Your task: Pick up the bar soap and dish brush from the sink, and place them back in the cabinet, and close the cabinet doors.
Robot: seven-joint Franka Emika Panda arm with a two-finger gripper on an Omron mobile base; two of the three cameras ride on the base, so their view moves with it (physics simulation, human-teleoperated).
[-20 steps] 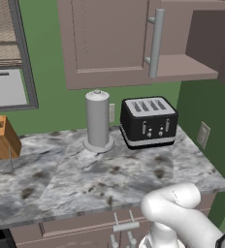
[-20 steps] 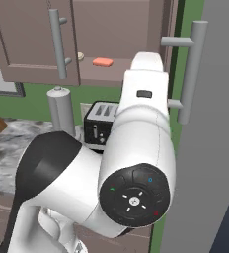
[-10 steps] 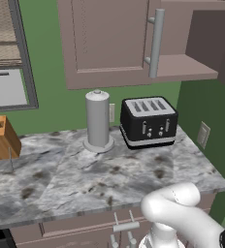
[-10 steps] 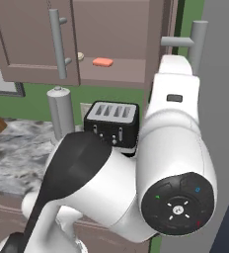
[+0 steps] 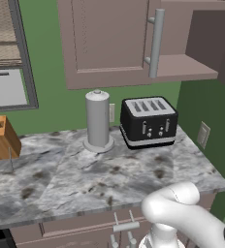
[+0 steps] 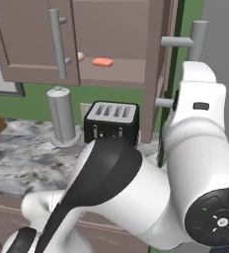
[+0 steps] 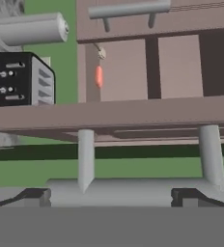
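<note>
Gripper (image 7: 111, 195) spread wide along the open door's handle (image 7: 133, 189), arm hiding it from base views.

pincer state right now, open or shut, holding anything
Pincer: open and holding nothing; its tips sit spread along the door handle.

Arm (image 6: 195, 163) swung rightward toward open cabinet door's bar handle (image 6: 198, 39).
</note>
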